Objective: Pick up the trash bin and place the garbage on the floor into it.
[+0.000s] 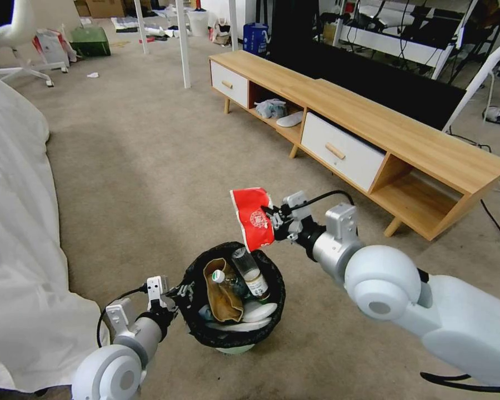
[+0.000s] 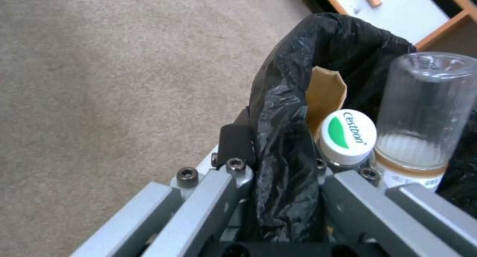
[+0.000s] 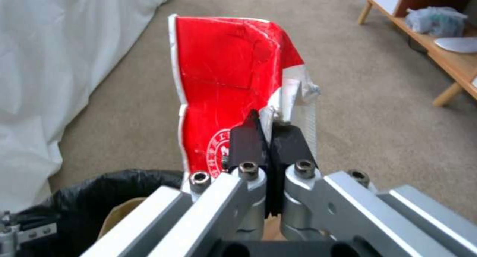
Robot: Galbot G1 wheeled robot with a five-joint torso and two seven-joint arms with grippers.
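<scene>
The trash bin (image 1: 234, 348), pale with a black bag (image 2: 286, 137) over its rim, hangs off the carpet from my left gripper (image 1: 179, 293), which is shut on its rim. Inside lie a brown paper bag (image 1: 223, 297), clear bottles (image 1: 249, 273) with a white green-printed cap (image 2: 347, 134), and white tissues (image 1: 255, 314). My right gripper (image 1: 271, 218) is shut on a red-white packet (image 1: 251, 216), held just above the bin's far rim. In the right wrist view its black fingertips (image 3: 247, 142) pinch the packet (image 3: 228, 74) edge, with the bag's rim (image 3: 99, 190) below.
A white sheet-covered mass (image 1: 16, 233) lies at my left. A long wooden TV cabinet (image 1: 366, 133) with white drawers runs along the right. Beige carpet floor (image 1: 144, 161) spreads ahead. Far back stand white table legs (image 1: 182, 44), a green box (image 1: 90, 41) and scattered clutter.
</scene>
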